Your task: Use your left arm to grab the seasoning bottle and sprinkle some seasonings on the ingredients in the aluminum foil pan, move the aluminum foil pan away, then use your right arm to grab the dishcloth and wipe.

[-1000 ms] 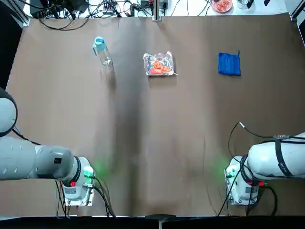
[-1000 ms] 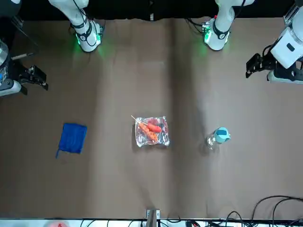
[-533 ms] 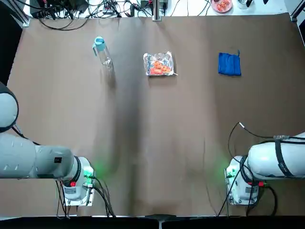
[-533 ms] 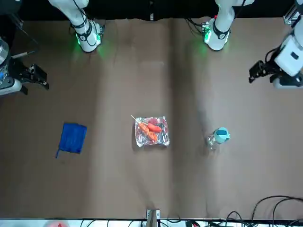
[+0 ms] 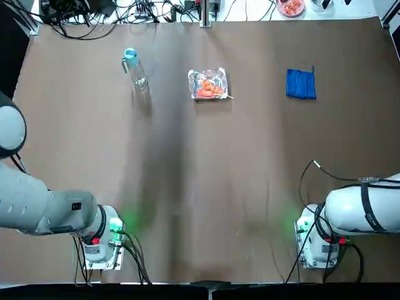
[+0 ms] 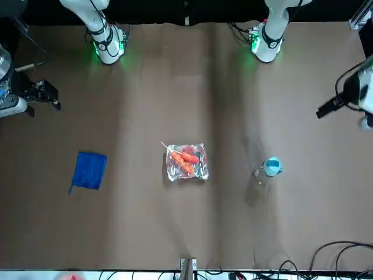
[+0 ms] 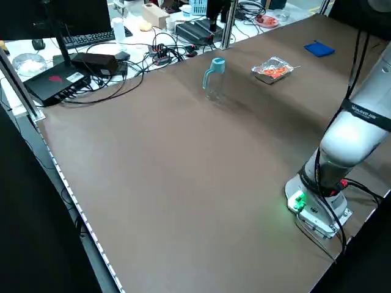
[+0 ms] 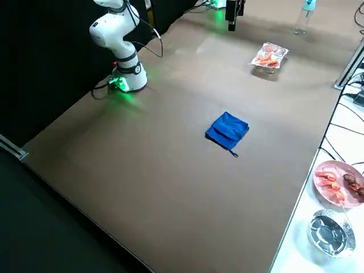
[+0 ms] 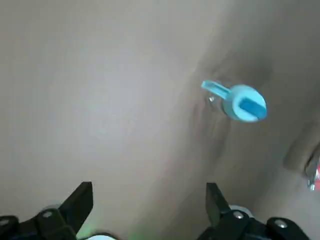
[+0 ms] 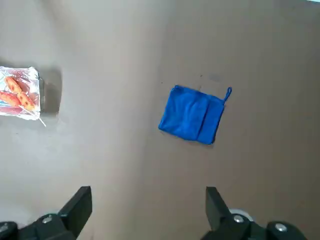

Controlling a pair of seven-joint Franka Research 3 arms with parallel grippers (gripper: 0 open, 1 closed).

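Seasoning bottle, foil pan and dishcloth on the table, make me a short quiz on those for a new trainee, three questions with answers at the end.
1. True or false: the left gripper is closed on the seasoning bottle.
2. Multiple choice: what colour is the dishcloth? a) red b) blue c) white
3. Fill in the blank: in the top view, the item between the bottle and the dishcloth is the ____.

Key: 1. False, its fingers are open and away from the bottle. 2. b. 3. Foil pan.
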